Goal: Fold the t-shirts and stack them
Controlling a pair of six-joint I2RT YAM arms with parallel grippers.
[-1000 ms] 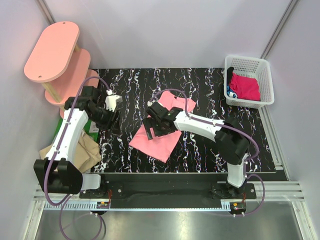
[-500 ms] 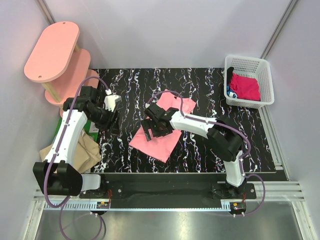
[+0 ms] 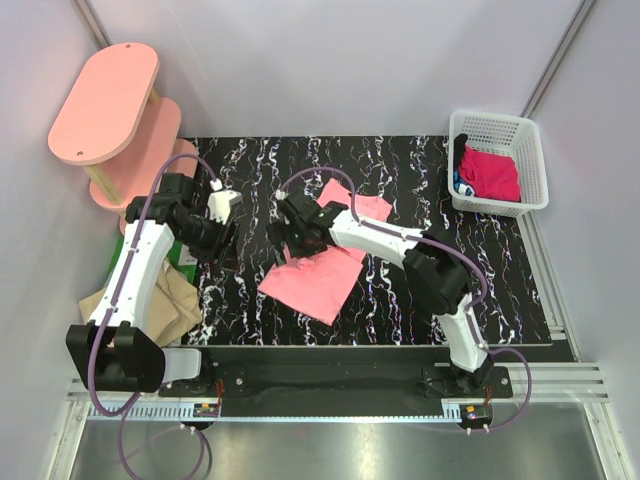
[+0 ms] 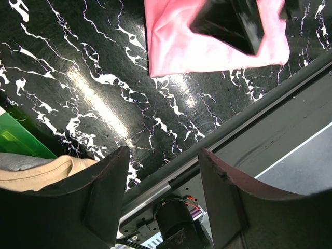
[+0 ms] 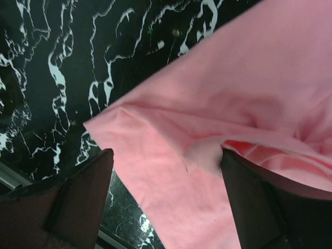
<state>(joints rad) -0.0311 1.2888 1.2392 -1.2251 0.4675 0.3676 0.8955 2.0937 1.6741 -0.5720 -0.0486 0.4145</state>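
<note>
Now the right claw (image 3: 284, 234) hangs wide open over the salmon-pink t-shirt (image 3: 316, 286), while the left claw (image 3: 222, 250) gapes empty.

The worktop (image 3: 420, 170) is bare along its far strip and near right part. The right arm (image 3: 385, 237) crosses the middle above the pink shirt (image 3: 310, 285); the basket (image 3: 490, 115) blocks the far right corner and the shelf (image 3: 105, 100) the far left.
</note>
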